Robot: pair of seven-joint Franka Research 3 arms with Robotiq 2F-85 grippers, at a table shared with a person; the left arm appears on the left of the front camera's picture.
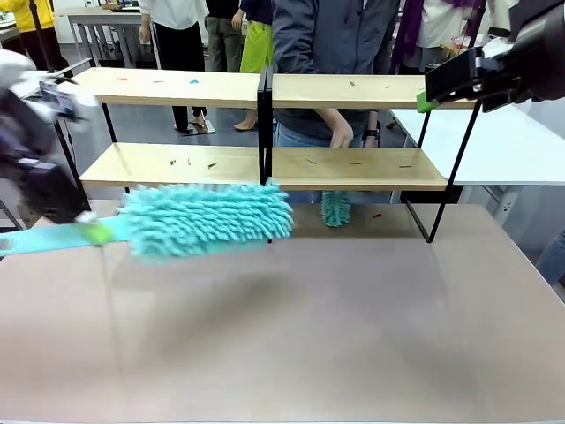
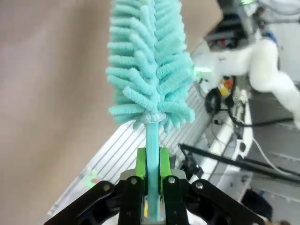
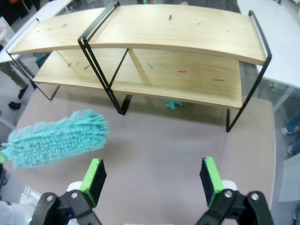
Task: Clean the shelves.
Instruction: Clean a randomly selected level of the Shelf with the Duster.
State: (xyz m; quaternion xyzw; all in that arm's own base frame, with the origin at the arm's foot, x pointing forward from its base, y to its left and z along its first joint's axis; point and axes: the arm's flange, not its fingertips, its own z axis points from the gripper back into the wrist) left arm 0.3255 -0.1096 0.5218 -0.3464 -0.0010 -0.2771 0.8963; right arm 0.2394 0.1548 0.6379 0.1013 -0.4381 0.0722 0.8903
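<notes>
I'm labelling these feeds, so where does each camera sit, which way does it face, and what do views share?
Front view: fixed between the arms, facing the shelves and a person's hand; left gripper at left, right gripper upper right.
Left wrist view: on the left wrist, looking along that gripper, shut on the handle of the teal duster.
Right wrist view: on the right wrist, looking down past its open gripper at the shelves.
Shared: the duster in all three; the shelves in front and right wrist.
</notes>
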